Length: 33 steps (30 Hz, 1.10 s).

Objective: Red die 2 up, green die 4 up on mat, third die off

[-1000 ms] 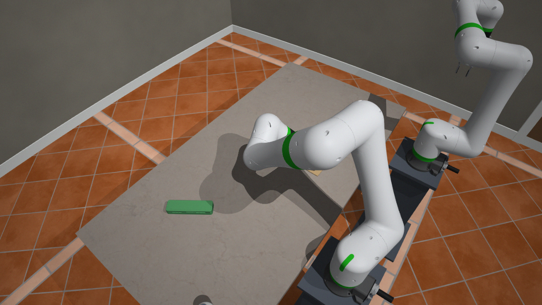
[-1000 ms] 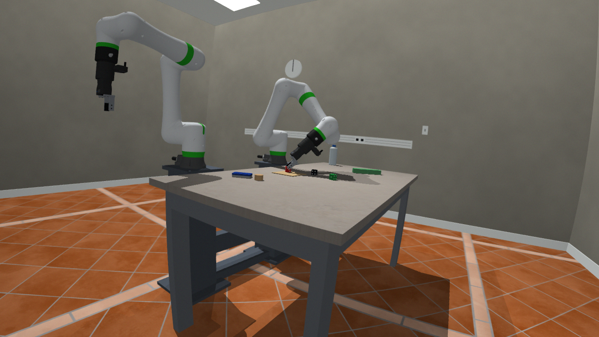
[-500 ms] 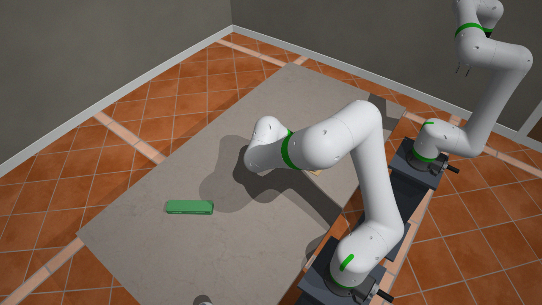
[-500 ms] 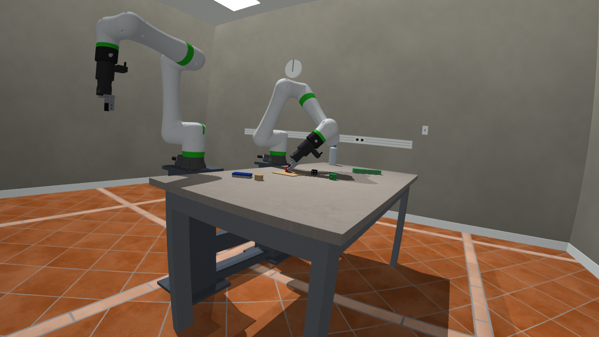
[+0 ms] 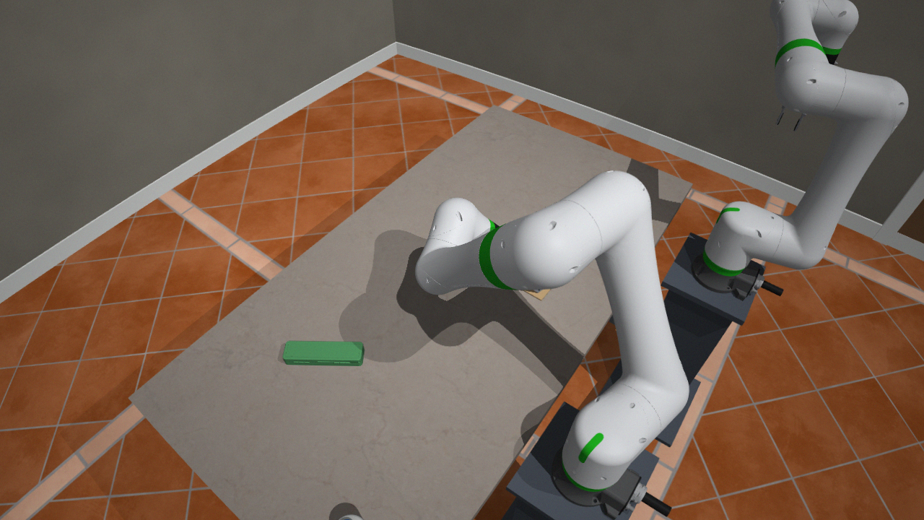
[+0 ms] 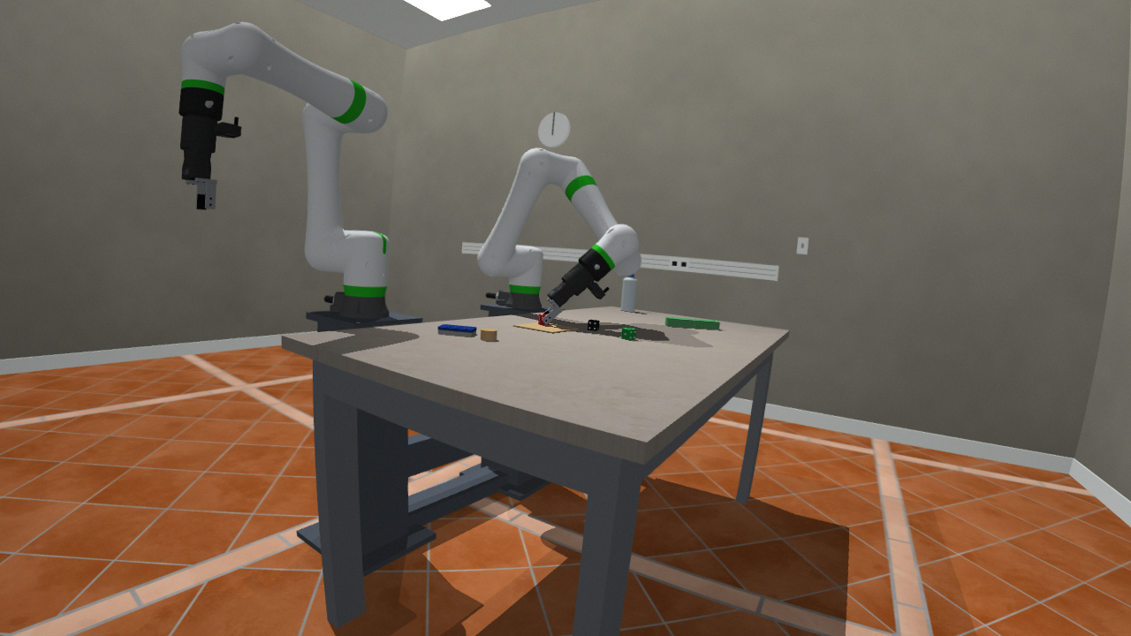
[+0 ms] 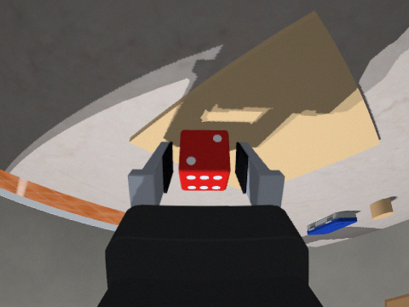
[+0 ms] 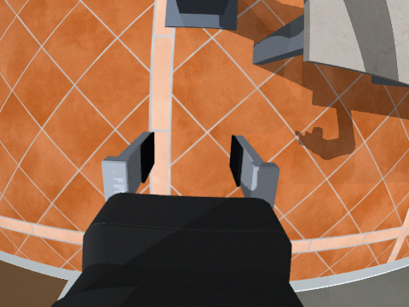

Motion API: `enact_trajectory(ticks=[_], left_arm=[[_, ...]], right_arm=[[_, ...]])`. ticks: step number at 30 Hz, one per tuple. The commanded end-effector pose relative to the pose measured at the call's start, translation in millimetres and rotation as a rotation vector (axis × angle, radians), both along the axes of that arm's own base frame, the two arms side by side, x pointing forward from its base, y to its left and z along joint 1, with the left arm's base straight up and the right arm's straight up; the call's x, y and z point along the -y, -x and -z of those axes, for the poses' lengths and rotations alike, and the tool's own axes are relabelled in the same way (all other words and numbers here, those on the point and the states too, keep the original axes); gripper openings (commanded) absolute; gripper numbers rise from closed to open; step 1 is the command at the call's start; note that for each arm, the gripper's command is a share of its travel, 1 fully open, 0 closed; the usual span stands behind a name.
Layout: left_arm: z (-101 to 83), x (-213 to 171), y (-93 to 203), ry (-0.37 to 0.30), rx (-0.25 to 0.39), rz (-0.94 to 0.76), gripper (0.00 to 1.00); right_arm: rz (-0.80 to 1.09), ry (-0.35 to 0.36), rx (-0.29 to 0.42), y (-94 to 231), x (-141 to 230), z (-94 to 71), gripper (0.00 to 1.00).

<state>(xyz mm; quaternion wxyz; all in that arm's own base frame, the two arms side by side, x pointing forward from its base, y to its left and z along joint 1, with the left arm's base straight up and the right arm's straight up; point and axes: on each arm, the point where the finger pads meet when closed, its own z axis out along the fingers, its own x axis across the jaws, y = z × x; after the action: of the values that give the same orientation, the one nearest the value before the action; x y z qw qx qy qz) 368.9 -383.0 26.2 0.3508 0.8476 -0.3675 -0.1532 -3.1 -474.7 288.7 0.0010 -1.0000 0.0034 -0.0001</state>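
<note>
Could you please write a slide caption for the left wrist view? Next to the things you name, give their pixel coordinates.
The red die [image 7: 204, 151] [image 6: 540, 319], two pips uppermost, sits between the open fingers of the left tool [image 7: 204, 157] [image 6: 545, 320].
</note>
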Motion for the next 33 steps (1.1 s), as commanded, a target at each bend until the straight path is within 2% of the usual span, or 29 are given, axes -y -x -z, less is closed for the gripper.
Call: enact_trajectory(ticks=[1,9,10,33], left_arm=[[-1.0,0.3,-0.5,0.001,0.002,0.0,0.87],[-1.0,0.3,-0.5,0.001,0.002,0.0,0.87],[-1.0,0.3,-0.5,0.001,0.002,0.0,0.57],[-1.0,0.3,-0.5,0.001,0.002,0.0,0.57]], right_arm=[[0.0,0.002,0.0,0.2,0.3,-0.9,1.0],[0.0,0.002,0.0,0.2,0.3,-0.9,1.0],[0.0,0.002,0.0,0.2,0.3,-0.9,1.0],[0.0,0.002,0.0,0.2,0.3,-0.9,1.0]])
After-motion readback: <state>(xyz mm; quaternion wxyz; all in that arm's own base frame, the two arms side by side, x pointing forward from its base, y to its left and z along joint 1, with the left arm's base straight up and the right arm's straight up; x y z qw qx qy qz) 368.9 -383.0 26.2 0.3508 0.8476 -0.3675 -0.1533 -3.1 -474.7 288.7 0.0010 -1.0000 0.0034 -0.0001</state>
